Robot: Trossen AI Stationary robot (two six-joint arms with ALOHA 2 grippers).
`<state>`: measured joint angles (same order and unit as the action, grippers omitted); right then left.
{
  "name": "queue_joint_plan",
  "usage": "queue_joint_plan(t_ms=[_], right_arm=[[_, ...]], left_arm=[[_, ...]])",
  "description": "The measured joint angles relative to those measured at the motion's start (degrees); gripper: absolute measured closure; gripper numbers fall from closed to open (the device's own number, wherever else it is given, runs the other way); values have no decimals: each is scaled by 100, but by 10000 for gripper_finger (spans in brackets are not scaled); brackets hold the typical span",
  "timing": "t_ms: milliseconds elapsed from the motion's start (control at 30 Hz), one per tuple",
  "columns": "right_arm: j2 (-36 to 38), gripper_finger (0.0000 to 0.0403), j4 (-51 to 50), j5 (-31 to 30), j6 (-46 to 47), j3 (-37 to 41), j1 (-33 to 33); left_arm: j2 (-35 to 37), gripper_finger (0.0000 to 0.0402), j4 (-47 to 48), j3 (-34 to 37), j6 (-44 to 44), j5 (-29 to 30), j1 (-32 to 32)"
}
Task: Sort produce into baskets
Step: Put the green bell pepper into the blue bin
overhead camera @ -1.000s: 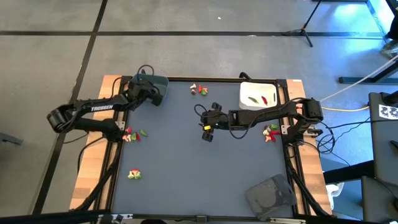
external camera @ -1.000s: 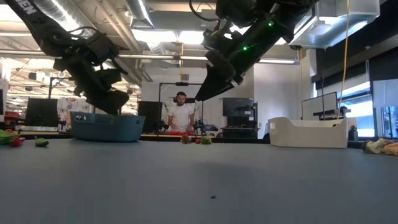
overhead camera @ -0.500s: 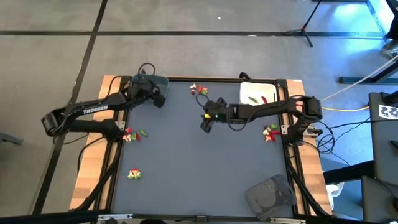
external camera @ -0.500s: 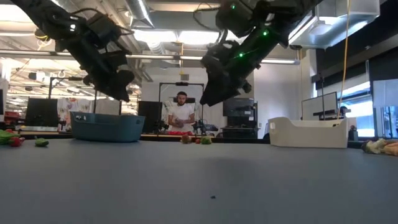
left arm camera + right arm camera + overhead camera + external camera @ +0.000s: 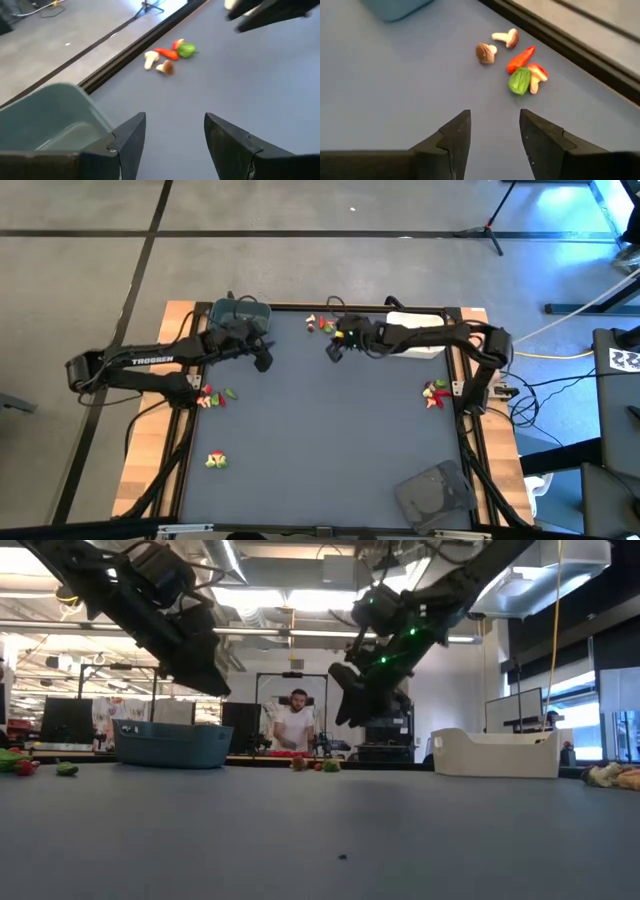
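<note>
Blue-grey tub (image 5: 240,311) at the table's far left corner, contents hidden; white tub (image 5: 415,338) at the far right, mostly under the right arm; dark grey tray (image 5: 435,492) at the near right, apparently bare. Unsorted produce in four clusters: far-edge cluster (image 5: 516,61), left-edge cluster (image 5: 213,396), near-left cluster (image 5: 216,461), right-edge cluster (image 5: 436,393). Left gripper (image 5: 175,137) beside the blue-grey tub, jaws apart, nothing held. Right gripper (image 5: 495,131) aimed at the far-edge cluster, jaws apart, nothing held. Judged early: most sorting outstanding.
</note>
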<state>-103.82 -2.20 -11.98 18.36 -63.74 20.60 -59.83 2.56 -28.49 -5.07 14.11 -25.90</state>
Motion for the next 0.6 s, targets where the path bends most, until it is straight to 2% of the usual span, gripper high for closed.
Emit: queue_joint_plan(t_ms=[267,400,600], right_arm=[[-599,233,904,407,-19,1,391],[-793,233,885,422,-21,-43,497],[-1104,233,446,514,-62,-542,621]], left_arm=[[-158,203,-274,4,-16,-9,193],[-275,203,-262,4,-13,-9,193],[-448,203,-480,4,100,-7,193]])
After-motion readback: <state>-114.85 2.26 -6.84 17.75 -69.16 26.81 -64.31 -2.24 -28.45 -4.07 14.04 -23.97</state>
